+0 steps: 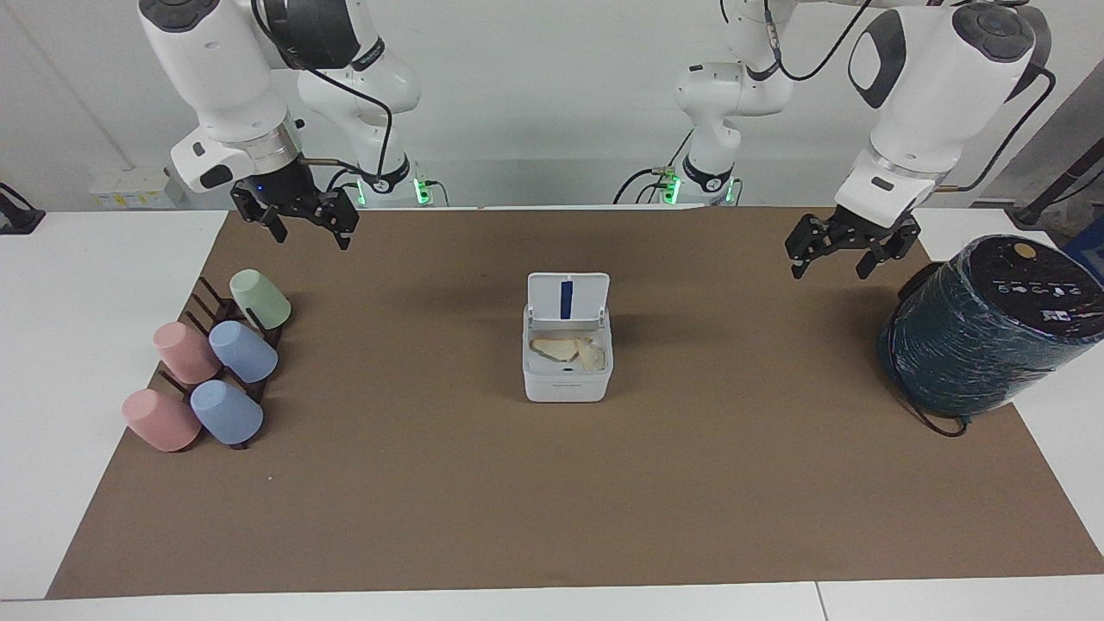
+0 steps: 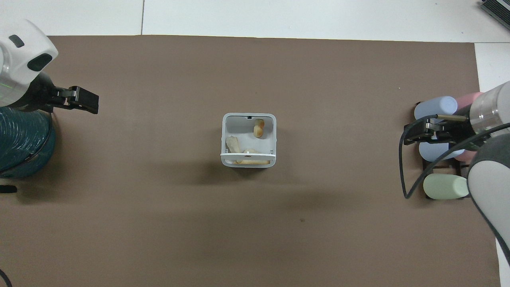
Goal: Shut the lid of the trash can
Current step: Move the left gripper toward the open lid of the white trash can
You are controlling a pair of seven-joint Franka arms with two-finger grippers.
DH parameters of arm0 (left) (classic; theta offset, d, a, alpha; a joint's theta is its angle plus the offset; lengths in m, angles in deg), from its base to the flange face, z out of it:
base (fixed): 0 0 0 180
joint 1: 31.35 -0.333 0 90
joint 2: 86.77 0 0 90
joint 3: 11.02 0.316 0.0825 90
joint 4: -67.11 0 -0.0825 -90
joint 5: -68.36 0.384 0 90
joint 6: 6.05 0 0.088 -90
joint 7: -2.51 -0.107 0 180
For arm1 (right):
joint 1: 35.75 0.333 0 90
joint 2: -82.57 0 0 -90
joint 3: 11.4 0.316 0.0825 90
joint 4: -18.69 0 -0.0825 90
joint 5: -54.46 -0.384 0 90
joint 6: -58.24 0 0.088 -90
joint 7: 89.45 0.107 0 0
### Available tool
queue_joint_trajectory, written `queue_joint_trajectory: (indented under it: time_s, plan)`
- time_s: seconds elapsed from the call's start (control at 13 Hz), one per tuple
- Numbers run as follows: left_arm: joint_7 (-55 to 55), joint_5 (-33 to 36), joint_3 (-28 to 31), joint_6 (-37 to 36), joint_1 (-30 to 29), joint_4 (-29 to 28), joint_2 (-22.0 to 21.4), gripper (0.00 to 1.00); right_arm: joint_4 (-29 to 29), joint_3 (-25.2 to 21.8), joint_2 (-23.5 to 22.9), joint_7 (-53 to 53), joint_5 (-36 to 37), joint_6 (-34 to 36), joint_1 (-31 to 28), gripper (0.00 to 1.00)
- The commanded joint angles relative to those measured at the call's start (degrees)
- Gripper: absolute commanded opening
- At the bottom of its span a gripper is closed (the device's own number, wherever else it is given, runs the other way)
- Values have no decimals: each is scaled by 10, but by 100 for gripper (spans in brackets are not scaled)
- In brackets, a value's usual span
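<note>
From across the desk, the small white cube-shaped plastic trash can sits mid-mat with its square white lid standing upright, blue stripe showing, on the edge nearer the robots; pale scraps lie inside. The left hand hangs spread wide beside the dark teal wrapped cylinder. The right hand, also spread, hangs above the pastel cups on a rack.

From overhead, the trash can is open, its lid edge-on. The left hand and right hand are each well apart from it.
</note>
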Motion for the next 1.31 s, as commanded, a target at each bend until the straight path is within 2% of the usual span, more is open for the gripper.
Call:
queue_joint_trajectory:
  time_s: [0.0, 0.23, 0.38, 0.77, 0.92, 1.0, 1.15, 1.23]
  plan:
    - [-7, 6, -4, 3, -7, -20, -18, 100, -11, -1, 6, -15, -13, -10, -2, 100]
    - [-1, 6, -5, 1, -2, -21, -18, 100, -11, -1, 6, -15, -13, -10, -2, 100]
    - [3, 5, -9, 3, 13, -46, -31, 100, -11, -2, 6, -15, -13, -10, -2, 100]
    - [126, 1, -10, 5, 118, -117, -70, 100, -11, -1, 6, -15, -13, -10, -2, 100]
    - [193, -4, -10, 31, 176, -167, -94, 89, -10, -1, 6, -15, -13, -10, -2, 100]
    - [227, -19, -10, 55, 200, -191, -105, 75, -10, -1, 6, -15, -13, -10, -2, 100]
    - [282, -46, -10, 89, 234, -224, -121, 64, -11, -1, 6, -15, -13, -10, -2, 100]
    - [305, -52, -10, 95, 256, -235, -125, 53, -11, -2, 6, -15, -13, -10, -2, 100]
